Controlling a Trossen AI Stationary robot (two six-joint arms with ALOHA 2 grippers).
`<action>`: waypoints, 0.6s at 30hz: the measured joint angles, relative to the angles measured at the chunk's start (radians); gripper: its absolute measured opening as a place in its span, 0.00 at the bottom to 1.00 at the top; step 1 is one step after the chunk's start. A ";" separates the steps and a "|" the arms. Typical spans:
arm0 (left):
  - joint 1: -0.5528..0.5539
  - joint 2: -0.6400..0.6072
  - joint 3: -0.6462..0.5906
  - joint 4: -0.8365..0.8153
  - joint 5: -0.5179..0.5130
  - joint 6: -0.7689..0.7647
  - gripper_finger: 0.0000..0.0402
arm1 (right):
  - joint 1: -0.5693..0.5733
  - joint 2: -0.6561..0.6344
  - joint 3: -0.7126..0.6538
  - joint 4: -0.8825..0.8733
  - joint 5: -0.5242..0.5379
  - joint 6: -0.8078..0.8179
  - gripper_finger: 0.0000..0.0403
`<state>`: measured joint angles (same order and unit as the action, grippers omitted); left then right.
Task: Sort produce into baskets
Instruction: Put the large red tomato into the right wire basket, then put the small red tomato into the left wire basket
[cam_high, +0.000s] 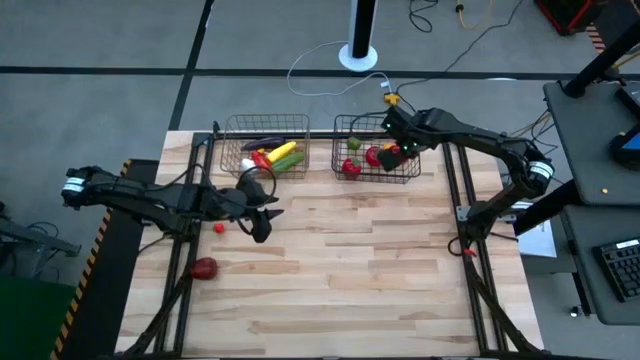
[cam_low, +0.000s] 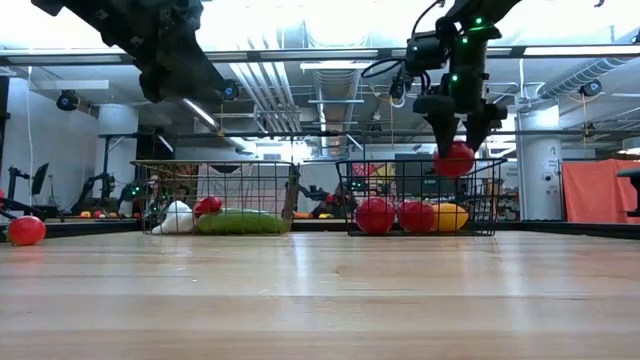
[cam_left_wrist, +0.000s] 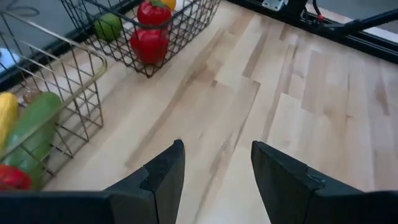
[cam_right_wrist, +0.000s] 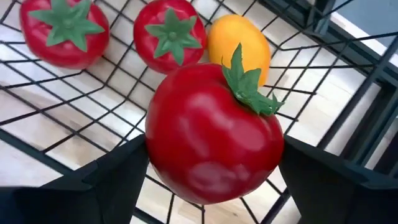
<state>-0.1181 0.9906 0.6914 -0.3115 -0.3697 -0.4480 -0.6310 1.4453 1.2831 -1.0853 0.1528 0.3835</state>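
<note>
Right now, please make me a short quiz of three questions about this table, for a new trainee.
1. True or false: the right gripper is above the dark basket, a red tomato between its fingers.
2. Which basket holds the yellow corn? A) copper basket B) dark basket
3. Fill in: the left gripper holds ____.

Key: 1 true; 2 A; 3 nothing, its fingers stand open over bare table.

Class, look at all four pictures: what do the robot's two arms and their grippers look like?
Both arms are black and jointed, each with a white band at the elbow. The left gripper has two flat, dark, angular fingers. The right gripper shows small green lights and black cables above it.
</note>
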 joint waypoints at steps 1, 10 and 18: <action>0.000 0.000 0.000 -0.007 0.012 -0.013 0.42 | 0.000 0.002 0.000 0.001 0.000 -0.002 0.83; -0.005 0.000 0.001 -0.246 0.337 -0.266 0.42 | 0.000 0.039 0.000 0.001 -0.004 -0.036 0.84; -0.019 0.000 0.001 -0.464 0.414 -0.393 0.42 | -0.003 0.075 0.000 0.021 -0.004 -0.046 0.89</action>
<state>-0.1371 0.9905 0.6926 -0.7755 0.0441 -0.8414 -0.6338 1.5208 1.2831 -1.0645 0.1490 0.3374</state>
